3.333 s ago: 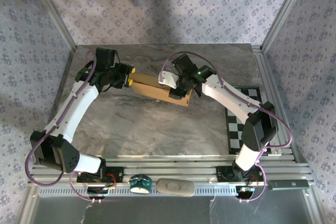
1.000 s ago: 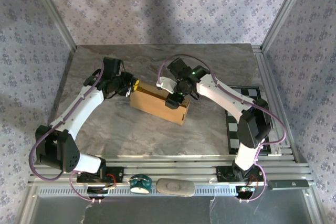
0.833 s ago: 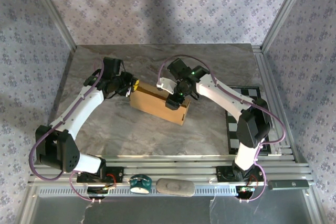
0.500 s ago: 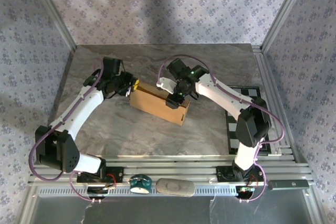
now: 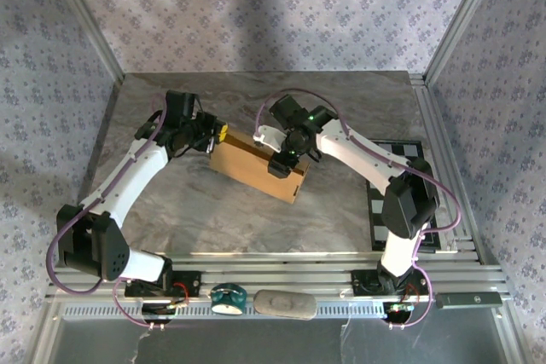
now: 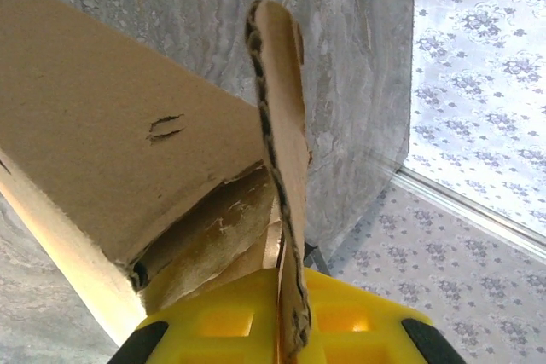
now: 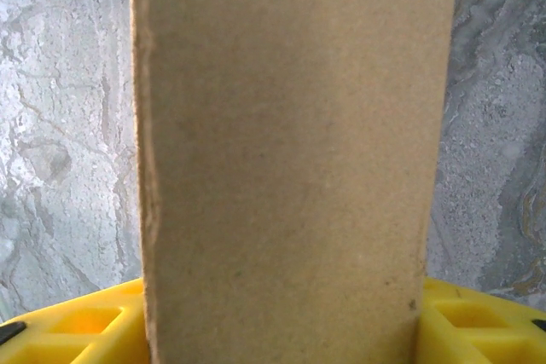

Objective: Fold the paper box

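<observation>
Plain tan paper box (image 5: 256, 165), long, slantwise above the table (image 5: 213, 219), one end flap loose

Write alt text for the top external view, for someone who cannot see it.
Two white robot arms meet at a tan paper box held above a marble-patterned table: the left gripper grips its left end, and the right gripper sits over its top near the right end. A checkered board lies at the table's right edge.

top: overhead, looking down | wrists: close-up — all share paper box (image 5: 243, 164)
</observation>
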